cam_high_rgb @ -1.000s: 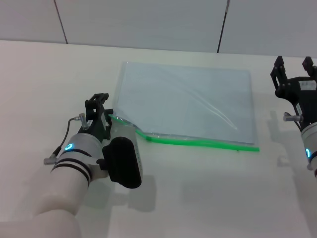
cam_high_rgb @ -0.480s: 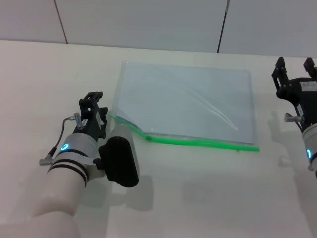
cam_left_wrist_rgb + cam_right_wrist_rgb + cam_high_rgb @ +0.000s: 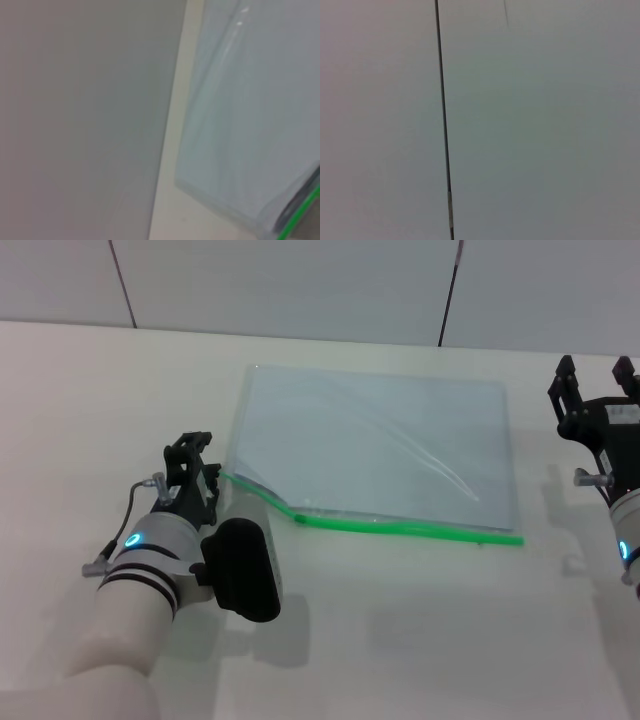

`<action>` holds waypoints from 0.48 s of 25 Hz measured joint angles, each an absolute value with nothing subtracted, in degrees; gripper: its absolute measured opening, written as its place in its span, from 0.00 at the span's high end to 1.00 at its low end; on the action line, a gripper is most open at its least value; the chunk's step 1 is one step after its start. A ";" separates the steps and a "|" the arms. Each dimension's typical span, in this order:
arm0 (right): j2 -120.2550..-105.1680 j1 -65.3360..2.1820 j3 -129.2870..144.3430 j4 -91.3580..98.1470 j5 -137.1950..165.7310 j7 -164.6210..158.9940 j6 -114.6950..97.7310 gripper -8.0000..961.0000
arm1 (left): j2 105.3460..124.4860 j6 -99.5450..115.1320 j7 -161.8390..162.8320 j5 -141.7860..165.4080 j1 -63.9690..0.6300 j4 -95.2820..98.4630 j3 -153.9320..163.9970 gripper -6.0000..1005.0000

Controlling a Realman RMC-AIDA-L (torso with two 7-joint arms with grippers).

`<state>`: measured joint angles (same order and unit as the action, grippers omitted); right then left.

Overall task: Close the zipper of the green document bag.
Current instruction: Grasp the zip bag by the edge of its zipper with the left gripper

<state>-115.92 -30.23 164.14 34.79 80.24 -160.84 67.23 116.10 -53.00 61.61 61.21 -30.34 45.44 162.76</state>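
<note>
Green document bag (image 3: 375,450) lying flat on the table (image 3: 420,630), zipper (image 3: 400,527) along its near edge, left gripper (image 3: 192,462) beside the near-left corner, fingers' state unclear, right gripper (image 3: 593,375) spread, far right, left wrist view alone showing that corner gaping.

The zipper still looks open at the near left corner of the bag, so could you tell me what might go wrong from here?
1. The left hand sits just beside the lifted end of the zipper, not on it; closing there may miss the thin strip.
2. The green document bag lies loose on the table, with the right hand parked clear of it, so a pull along the zipper could drag the whole bag.
</note>
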 joint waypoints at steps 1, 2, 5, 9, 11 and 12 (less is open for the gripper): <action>-115.92 -30.23 164.12 34.78 80.24 -160.84 67.23 0.32 | 116.12 -52.84 61.61 61.15 -30.36 45.39 162.83 0.55; -115.92 -30.23 164.10 34.77 80.24 -160.84 67.23 0.32 | 116.14 -52.79 61.61 61.13 -30.36 45.39 162.83 0.55; -115.92 -30.23 164.05 34.80 80.25 -160.84 67.23 0.32 | 116.17 -52.73 61.61 61.07 -30.28 45.40 162.70 0.55; -115.92 -30.25 164.06 34.88 80.25 -160.84 67.23 0.32 | 116.18 -52.69 61.61 61.07 -30.26 45.49 162.71 0.55; -115.92 -30.36 164.12 34.90 80.25 -160.84 67.23 0.32 | 116.19 -52.56 61.61 61.07 -30.32 45.49 162.81 0.55; -115.92 -30.41 164.15 34.90 80.25 -160.84 67.23 0.32 | 116.19 -52.49 61.61 61.07 -30.33 45.49 162.84 0.55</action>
<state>-115.92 -30.41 164.15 34.90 80.25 -160.84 67.23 116.19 -52.49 61.61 61.07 -30.33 45.49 162.84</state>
